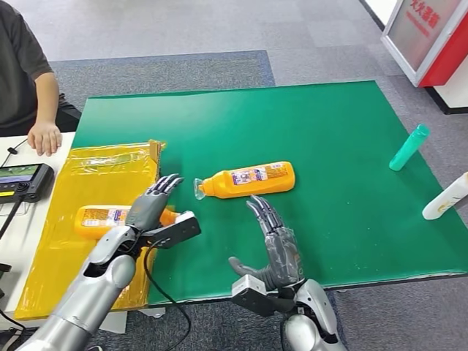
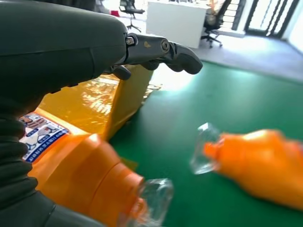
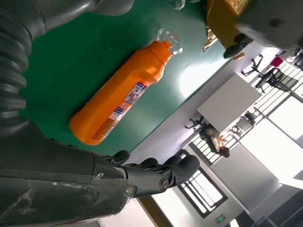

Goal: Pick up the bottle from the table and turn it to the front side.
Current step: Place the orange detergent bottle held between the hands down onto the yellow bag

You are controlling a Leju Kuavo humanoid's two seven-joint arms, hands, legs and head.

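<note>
An orange bottle [image 1: 251, 180] with a clear cap lies on its side on the green table mat [image 1: 331, 131], cap pointing left, label facing up; it also shows in the right wrist view [image 3: 118, 97] and, blurred, in the left wrist view [image 2: 261, 163]. My right hand [image 1: 276, 241] hovers just in front of it, fingers spread, holding nothing. My left hand [image 1: 151, 205] is open above a second orange bottle [image 1: 102, 218] that lies on the yellow packaging [image 1: 93, 175]; that bottle is close up in the left wrist view [image 2: 96, 184].
A person's hand [image 1: 44, 137] rests at the far left beside a dark controller [image 1: 25, 179]. A teal bottle [image 1: 409, 147] and a white bottle [image 1: 446, 197] lie at the table's right edge. A red and white stand [image 1: 425, 36] is behind.
</note>
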